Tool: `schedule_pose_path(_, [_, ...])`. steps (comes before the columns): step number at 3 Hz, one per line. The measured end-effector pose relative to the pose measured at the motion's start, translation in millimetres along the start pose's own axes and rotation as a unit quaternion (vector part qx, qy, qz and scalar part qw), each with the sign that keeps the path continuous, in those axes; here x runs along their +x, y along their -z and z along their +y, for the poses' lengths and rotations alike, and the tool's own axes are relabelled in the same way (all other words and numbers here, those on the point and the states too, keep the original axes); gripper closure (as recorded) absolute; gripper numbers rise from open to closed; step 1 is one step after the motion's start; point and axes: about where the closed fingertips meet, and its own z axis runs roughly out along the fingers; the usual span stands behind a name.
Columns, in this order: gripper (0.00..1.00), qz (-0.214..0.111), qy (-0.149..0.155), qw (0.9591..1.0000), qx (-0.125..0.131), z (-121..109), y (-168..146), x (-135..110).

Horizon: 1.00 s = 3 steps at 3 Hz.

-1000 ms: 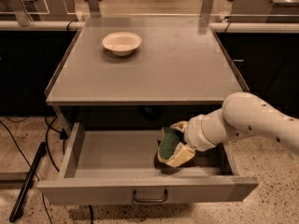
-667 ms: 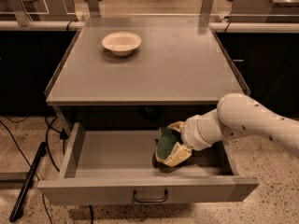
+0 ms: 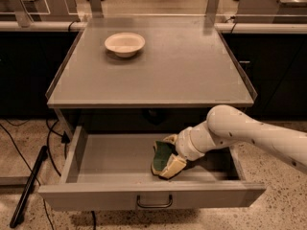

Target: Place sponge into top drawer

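The top drawer (image 3: 96, 198) is pulled open under the grey tabletop, with a dark bar handle (image 3: 154, 202) at the centre of its front panel. My gripper (image 3: 166, 158) is inside the drawer, right of centre and near the front panel. It is shut on the sponge (image 3: 160, 156), dark green over pale yellow, which is held low, at or just above the drawer floor. My white arm (image 3: 240, 131) reaches in from the right over the drawer's right side.
A cream round bowl (image 3: 124, 43) sits on the grey tabletop (image 3: 182, 75) at the back left. A dark pole (image 3: 29, 186) and cables lie on the speckled floor to the left. Dark cabinets and a railing stand behind the table.
My gripper with the sponge has moved a little to the left and lower inside the drawer. The bowl and the drawer have not moved.
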Motion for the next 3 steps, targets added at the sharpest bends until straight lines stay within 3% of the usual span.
schedule_pose_path(1, [0.98,-0.004,0.003,1.0000,0.007,1.2,-4.9,4.0])
schedule_pose_path(3, [0.51,-0.004,0.003,1.0000,0.007,1.2,-4.9,3.9])
